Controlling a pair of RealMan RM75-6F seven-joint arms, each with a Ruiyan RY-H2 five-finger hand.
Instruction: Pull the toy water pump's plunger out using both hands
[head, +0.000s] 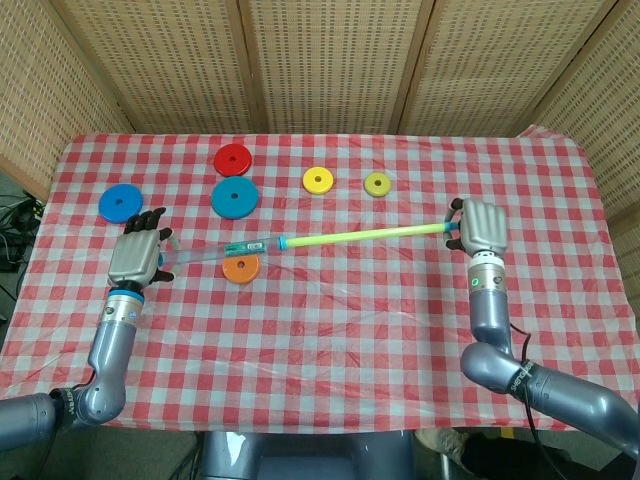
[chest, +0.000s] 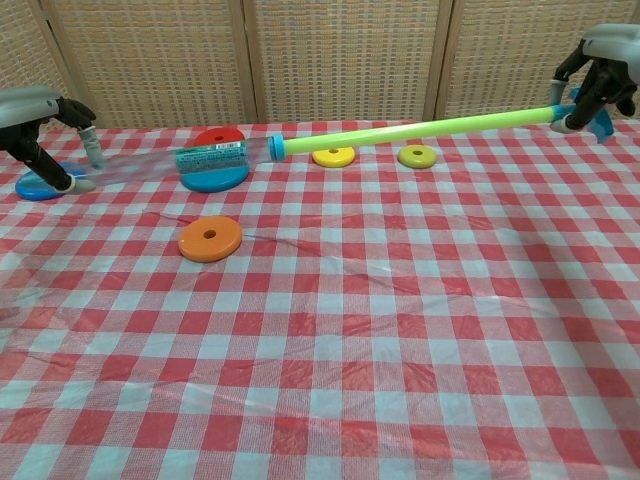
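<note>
Pump (head: 215, 253) axis runs left-right: left robot hand (head: 137, 256) clamps its barrel, apparently; right robot hand (head: 480, 226) clamps the plunger (head: 365, 234).

Checked tablecloth (head: 330, 300) carries six coloured discs (head: 240, 269).

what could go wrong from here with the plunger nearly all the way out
The yellow-green plunger rod is drawn almost fully from the clear pump tube; more pull may pop it free abruptly. The left hand grips only the tube's tip, so it could slip. A dropped pump would land near the orange disc.
</note>
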